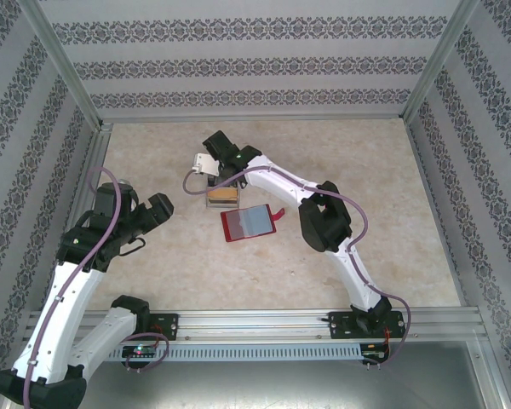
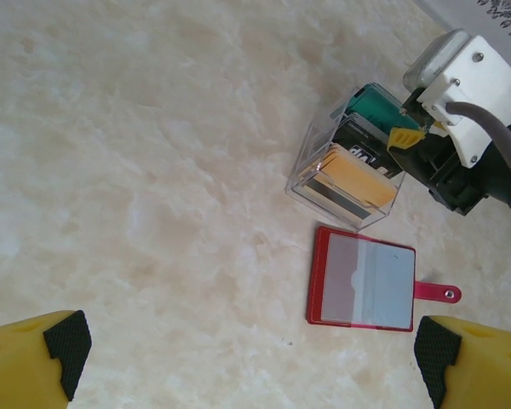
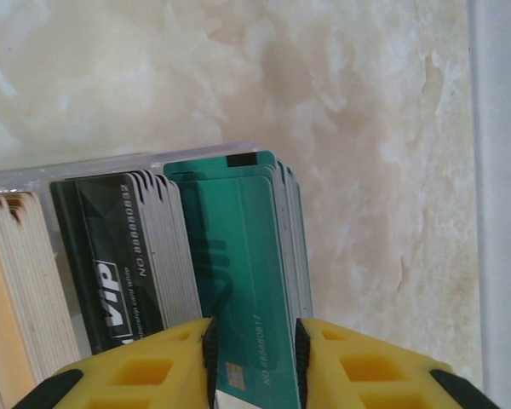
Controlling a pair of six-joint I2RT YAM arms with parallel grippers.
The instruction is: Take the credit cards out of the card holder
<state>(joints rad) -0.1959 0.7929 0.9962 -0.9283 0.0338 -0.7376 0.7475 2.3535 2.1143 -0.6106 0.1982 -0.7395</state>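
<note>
Card holder (image 2: 362, 279), red, unfolded flat on worktop (image 2: 153, 128); clear box (image 2: 307, 170), card-filled, just beside; right jaws narrowly parted around green card (image 3: 247, 256); left jaws released wide.

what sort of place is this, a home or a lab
Most likely a robot test booth, not a home: a marble-look table boxed in by wallpapered panels on aluminium posts, with a rail carrying two arm bases at its near edge.
</note>
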